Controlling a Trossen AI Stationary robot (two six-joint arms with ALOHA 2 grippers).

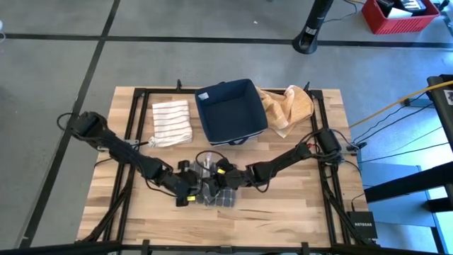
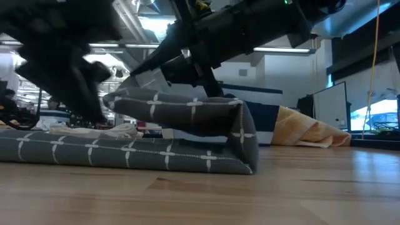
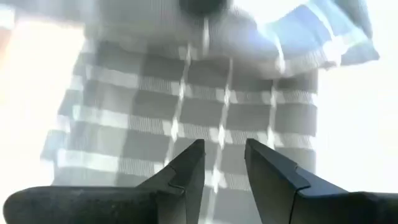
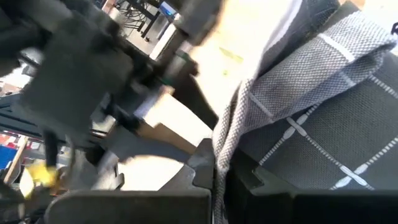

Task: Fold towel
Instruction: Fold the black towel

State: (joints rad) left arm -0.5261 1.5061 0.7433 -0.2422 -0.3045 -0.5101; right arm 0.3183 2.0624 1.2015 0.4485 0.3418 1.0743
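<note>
The right gripper (image 4: 217, 180) is clenched on an edge of the grey towel (image 2: 181, 112) — lifted over the rest, just in front of the navy basket (image 1: 230, 110). The left gripper (image 3: 222, 165) hovers over the towel, fingers parted, gripping nothing.

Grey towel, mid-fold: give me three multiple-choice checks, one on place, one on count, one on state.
1. Where does the grey towel lie?
A. inside the navy bin
B. on the table's near part, between both grippers
C. on the floor

2. How many other cloths lie beside the navy bin?
A. none
B. two
C. four

3. What is the right gripper doing?
A. shut on the towel's edge
B. open above the bin
C. holding the bin

Answers: 1 B, high view shows it there; 2 B, striped cloth and tan cloth; 3 A, fingers pinch the fabric.
</note>
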